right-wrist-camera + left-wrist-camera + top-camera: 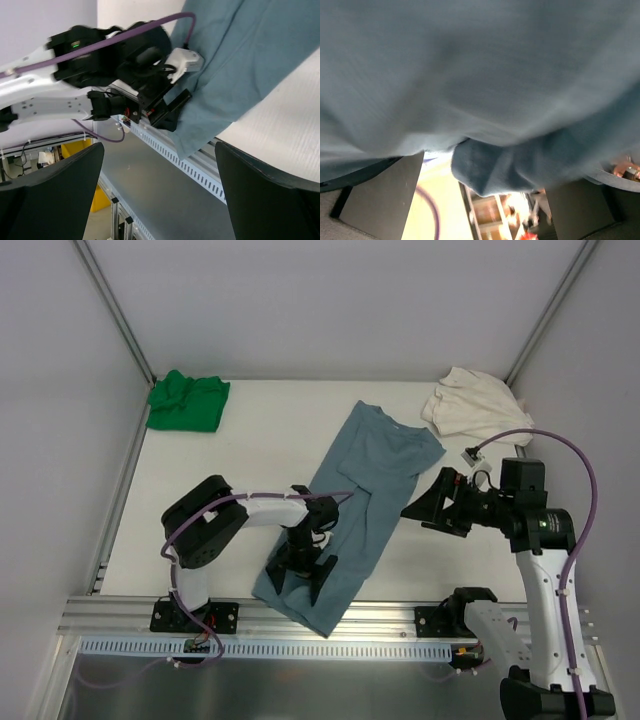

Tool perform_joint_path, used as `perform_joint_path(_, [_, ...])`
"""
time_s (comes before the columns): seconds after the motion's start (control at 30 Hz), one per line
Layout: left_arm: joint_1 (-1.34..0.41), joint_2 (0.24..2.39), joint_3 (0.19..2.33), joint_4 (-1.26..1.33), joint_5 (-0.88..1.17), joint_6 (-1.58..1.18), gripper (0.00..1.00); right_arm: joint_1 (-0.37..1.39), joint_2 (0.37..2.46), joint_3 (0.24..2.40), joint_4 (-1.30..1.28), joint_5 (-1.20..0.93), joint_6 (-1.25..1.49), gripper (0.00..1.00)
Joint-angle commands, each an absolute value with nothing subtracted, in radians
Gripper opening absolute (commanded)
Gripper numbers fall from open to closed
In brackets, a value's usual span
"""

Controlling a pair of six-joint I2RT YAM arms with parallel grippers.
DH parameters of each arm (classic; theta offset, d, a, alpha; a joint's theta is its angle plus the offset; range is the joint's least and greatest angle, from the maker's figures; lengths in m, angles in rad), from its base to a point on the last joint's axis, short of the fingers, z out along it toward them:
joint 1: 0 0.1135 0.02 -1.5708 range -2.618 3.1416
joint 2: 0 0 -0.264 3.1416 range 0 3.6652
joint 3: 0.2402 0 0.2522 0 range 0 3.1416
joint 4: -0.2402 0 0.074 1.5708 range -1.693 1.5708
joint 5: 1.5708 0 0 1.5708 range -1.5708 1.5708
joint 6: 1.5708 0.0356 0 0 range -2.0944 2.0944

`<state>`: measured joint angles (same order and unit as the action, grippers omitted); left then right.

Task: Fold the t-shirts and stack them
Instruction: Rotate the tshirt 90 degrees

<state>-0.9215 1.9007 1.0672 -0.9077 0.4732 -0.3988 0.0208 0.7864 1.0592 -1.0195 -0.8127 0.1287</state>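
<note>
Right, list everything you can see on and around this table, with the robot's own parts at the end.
t-shirt: one, dusty blue-grey, spread lengthwise down the middle, near end hanging over the table edge
t-shirt: one, bright green, bunched in the far left corner
t-shirt: one, cream-white, bunched in the far right corner
table: one, white, under all three
rail: one, silver, along the near edge
cables: purple, looped along both arms
left gripper: one, black, open, over the blue-grey shirt's near end
right gripper: one, black, open, just right of that shirt
</note>
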Motion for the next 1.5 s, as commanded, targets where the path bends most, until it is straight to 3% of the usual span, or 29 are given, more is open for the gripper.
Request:
perform_joint_path(0.0, [-0.953, 1.794, 1.109, -0.601, 0.467, -0.532, 0.99, 0.011, 0.839, 0.985, -0.951, -0.735, 0.104, 1.0])
perform_joint_path(0.17, [-0.971, 1.565, 1.268, -0.597, 0.332, -0.58, 0.99, 0.012, 1.099, 0.953, -0.812, -0.617, 0.103, 0.99])
perform_joint_path(0.33, [-1.017, 1.318, 1.361, -0.61, 0.223, -0.595, 0.99, 0.041, 1.391, 1.134, -0.683, -0.535, 0.207, 0.99])
perform_joint_path(0.47, [-1.058, 1.102, 1.313, -0.629, 0.158, -0.629, 0.99, 0.064, 1.696, 1.346, -0.655, -0.529, 0.258, 0.99])
perform_joint_path(0.67, [-1.063, 0.836, 1.111, -0.58, 0.111, -0.67, 0.99, 0.109, 1.977, 1.664, -0.73, -0.477, 0.267, 1.0])
perform_joint_path(1.17, [-1.063, 0.861, 1.132, -0.569, 0.049, -0.517, 0.99, 0.155, 2.311, 1.819, -0.713, -0.423, 0.327, 0.99])
perform_joint_path(1.47, [-1.063, 0.942, 1.207, -0.647, 0.009, -0.471, 0.99, 0.193, 2.692, 2.38, -0.704, -0.619, 0.492, 0.99])
